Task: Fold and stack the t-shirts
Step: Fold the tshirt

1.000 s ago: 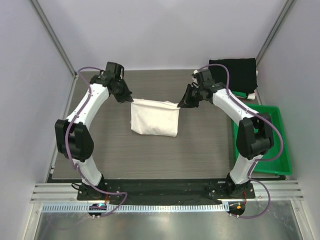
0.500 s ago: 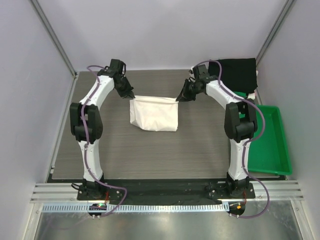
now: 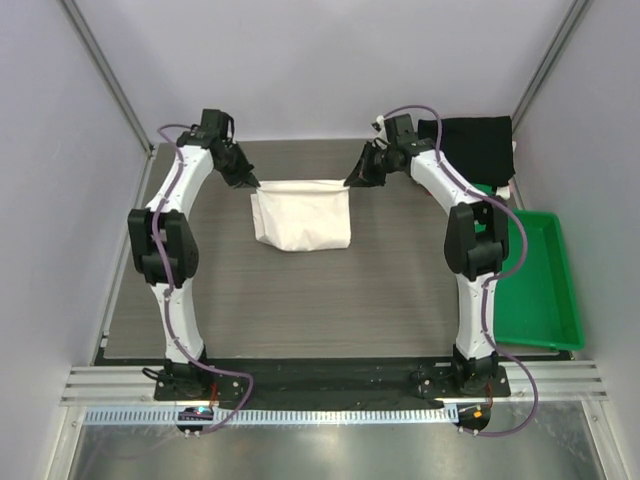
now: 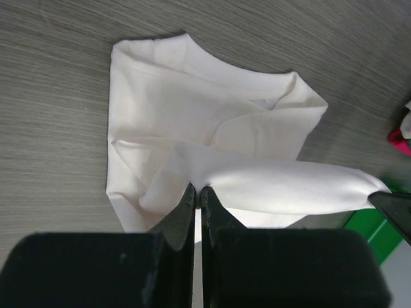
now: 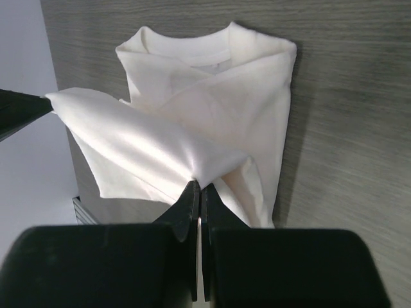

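A white t-shirt (image 3: 300,215) lies partly folded in the middle of the table, its far edge lifted and stretched taut between both grippers. My left gripper (image 3: 254,183) is shut on the left corner of that edge, my right gripper (image 3: 351,182) shut on the right corner. In the left wrist view the jaws (image 4: 198,189) pinch the white cloth (image 4: 192,122), with the collar end lying flat beyond. The right wrist view shows the same pinch (image 5: 198,185) on the cloth (image 5: 218,96). A folded black t-shirt (image 3: 468,146) lies at the far right corner.
A green plastic tray (image 3: 545,290) sits along the table's right edge, with a bit of white and pink cloth (image 3: 503,189) beside the black shirt. Grey walls and metal posts close in the back and sides.
Both grippers have carried the shirt's pinched edge away from the arm bases toward the back of the table, and the arms have stretched out further.
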Robot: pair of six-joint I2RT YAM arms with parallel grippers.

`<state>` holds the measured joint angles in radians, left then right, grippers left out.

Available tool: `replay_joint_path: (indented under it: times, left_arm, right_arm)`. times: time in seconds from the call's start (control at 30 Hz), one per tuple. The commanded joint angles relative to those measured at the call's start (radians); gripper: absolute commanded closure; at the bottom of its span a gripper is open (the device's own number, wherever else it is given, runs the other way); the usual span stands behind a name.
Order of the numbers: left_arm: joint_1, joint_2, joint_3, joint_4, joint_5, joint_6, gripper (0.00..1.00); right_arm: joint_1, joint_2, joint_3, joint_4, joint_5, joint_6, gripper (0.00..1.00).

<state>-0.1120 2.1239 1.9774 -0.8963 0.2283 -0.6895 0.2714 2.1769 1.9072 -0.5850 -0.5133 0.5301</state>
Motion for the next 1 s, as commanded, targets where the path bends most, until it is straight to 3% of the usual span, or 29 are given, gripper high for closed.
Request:
replay_joint_path:
  times: [0.0, 0.17, 0.33, 0.47, 0.63, 0.97]
  left_arm:
    - [0.028, -0.198, -0.034, -0.010, 0.032, 0.045, 1.00]
    - [0.022, -0.413, -0.247, -0.006, 0.054, 0.051, 1.00]
    - [0.014, -0.713, -0.593, 0.019, 0.046, 0.038, 1.00]
    - [0.012, -0.867, -0.756, 0.013, 0.014, 0.045, 0.99]
    - [0.012, -0.911, -0.730, -0.052, -0.043, 0.074, 0.99]
    - [0.021, -0.751, -0.431, -0.144, -0.058, 0.111, 0.99]
  right_arm:
    - [-0.003, -0.182, -0.026, -0.010, -0.025, -0.030, 0.99]
    - [0.047, -0.376, -0.221, 0.008, -0.037, -0.064, 0.99]
    - [0.107, -0.653, -0.590, 0.100, -0.027, -0.021, 0.99]
    - [0.161, -0.784, -0.793, 0.162, -0.031, 0.031, 0.99]
    - [0.183, -0.859, -0.800, 0.154, -0.027, 0.054, 0.99]
    - [0.183, -0.718, -0.493, 0.014, 0.010, -0.028, 0.99]
